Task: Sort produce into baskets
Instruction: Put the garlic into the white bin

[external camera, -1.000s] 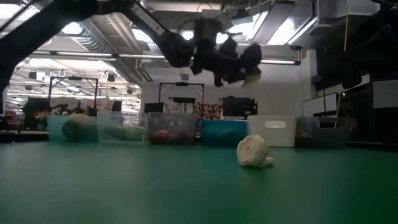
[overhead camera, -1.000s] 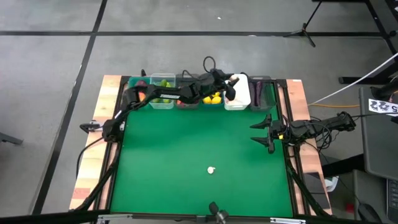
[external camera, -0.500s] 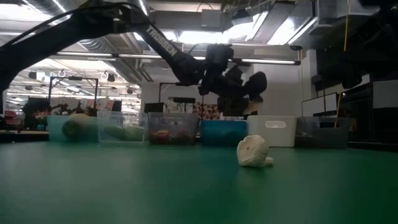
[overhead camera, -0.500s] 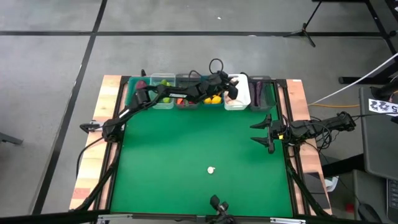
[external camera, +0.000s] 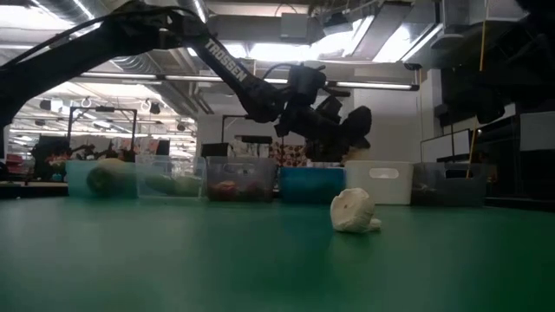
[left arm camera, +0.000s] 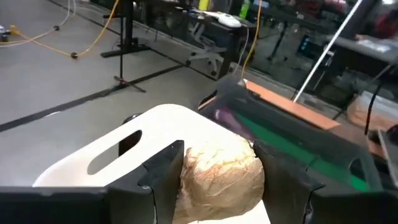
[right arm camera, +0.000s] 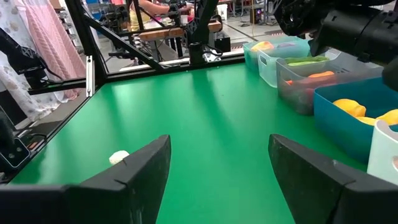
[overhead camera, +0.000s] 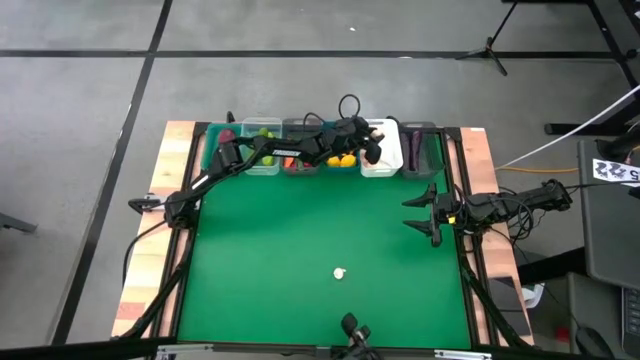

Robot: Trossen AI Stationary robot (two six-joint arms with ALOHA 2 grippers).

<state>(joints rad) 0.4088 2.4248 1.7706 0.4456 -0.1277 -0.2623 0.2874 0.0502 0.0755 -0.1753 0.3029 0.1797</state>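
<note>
Over white bin (left arm camera: 124,146), left gripper (left arm camera: 219,177) clamps garlic (left arm camera: 217,177); right gripper (right arm camera: 217,168) prob. idle.

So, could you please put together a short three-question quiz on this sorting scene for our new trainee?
1. True or false: the left gripper is shut on a whitish toy garlic bulb.
2. Which bin lies under that gripper? A) the white rectangular plastic bin B) the blue plastic bin C) the clear plastic bin
3. Fill in: one loose piece of produce still lies on the green table mat, a second whitish ____.

Key
1. True; the wrist view shows the bulb between the fingers.
2. A.
3. Garlic. The right gripper waits open at the mat's right edge.
</note>
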